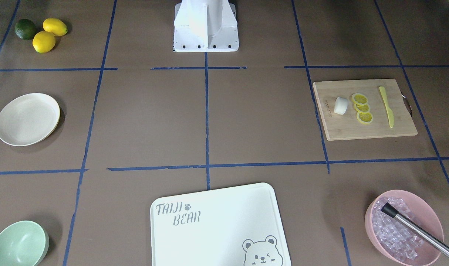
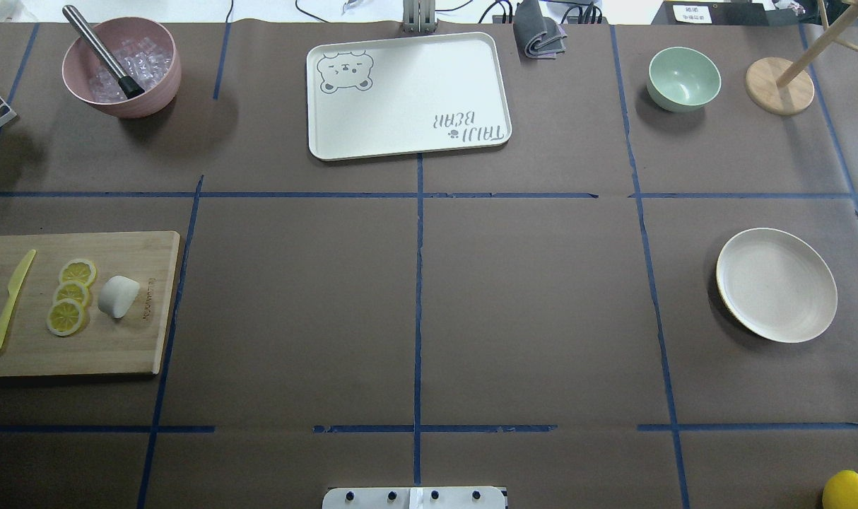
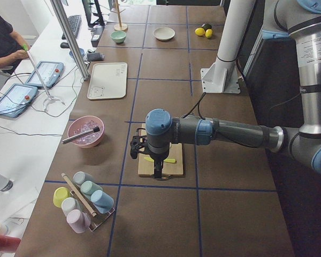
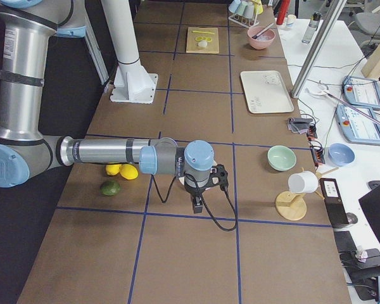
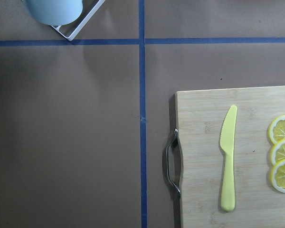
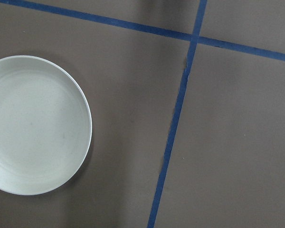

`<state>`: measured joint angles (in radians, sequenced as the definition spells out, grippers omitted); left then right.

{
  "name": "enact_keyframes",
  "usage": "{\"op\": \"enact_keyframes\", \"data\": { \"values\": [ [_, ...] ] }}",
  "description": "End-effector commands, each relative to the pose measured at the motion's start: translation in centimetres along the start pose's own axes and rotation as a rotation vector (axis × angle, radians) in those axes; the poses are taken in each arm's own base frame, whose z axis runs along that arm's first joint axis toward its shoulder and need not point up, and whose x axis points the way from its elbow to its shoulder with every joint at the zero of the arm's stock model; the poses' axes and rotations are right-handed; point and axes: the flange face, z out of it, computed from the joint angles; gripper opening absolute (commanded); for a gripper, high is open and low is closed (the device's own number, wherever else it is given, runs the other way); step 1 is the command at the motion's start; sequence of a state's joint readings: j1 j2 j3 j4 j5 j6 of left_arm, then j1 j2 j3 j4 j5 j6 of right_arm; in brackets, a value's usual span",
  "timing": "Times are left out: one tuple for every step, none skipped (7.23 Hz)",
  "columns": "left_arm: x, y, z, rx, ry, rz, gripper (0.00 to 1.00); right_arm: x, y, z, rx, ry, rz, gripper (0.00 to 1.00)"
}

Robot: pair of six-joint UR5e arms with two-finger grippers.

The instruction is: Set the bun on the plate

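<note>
The white bun (image 1: 341, 105) (image 2: 118, 295) lies on a wooden cutting board (image 2: 118, 346) at the table's left side, next to three lemon slices (image 2: 71, 295) and a yellow knife (image 5: 228, 159). The cream plate (image 2: 777, 284) (image 1: 27, 119) (image 6: 33, 123) sits bare on the right side, far from the bun. My left gripper (image 3: 158, 172) hangs over the board's outer end, seen only in the exterior left view. My right gripper (image 4: 197, 206) hangs near the plate's spot, seen only in the exterior right view. Whether either is open or shut I cannot tell.
A bear-printed white tray (image 2: 408, 95) lies at the far middle. A pink bowl of ice (image 2: 121, 67) with a metal tool stands far left, a mint-green bowl (image 2: 683, 78) and a wooden stand (image 2: 779, 85) far right. Lemons and a lime (image 1: 43, 33) lie near the robot's right.
</note>
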<state>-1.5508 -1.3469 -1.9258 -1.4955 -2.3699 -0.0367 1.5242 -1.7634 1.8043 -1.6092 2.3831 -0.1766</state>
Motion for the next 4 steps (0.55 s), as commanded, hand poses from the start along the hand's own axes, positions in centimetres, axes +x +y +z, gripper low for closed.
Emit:
{"op": "enact_keyframes", "data": {
  "values": [
    [0.2,0.0,-0.2,0.003,0.000,0.004,1.00,-0.6,-0.2,0.2,-0.002,-0.009,-0.008,1.00],
    [0.2,0.0,-0.2,0.004,0.000,0.005,1.00,-1.4,-0.6,1.3,-0.029,-0.011,-0.029,1.00],
    [0.4,0.0,-0.2,0.003,0.017,0.005,1.00,-2.6,-1.3,2.0,-0.045,-0.014,0.007,0.99],
    [0.5,0.0,-0.2,0.004,0.022,0.007,1.00,-5.1,-2.4,3.5,-0.012,-0.019,0.085,0.99]
  ]
}}
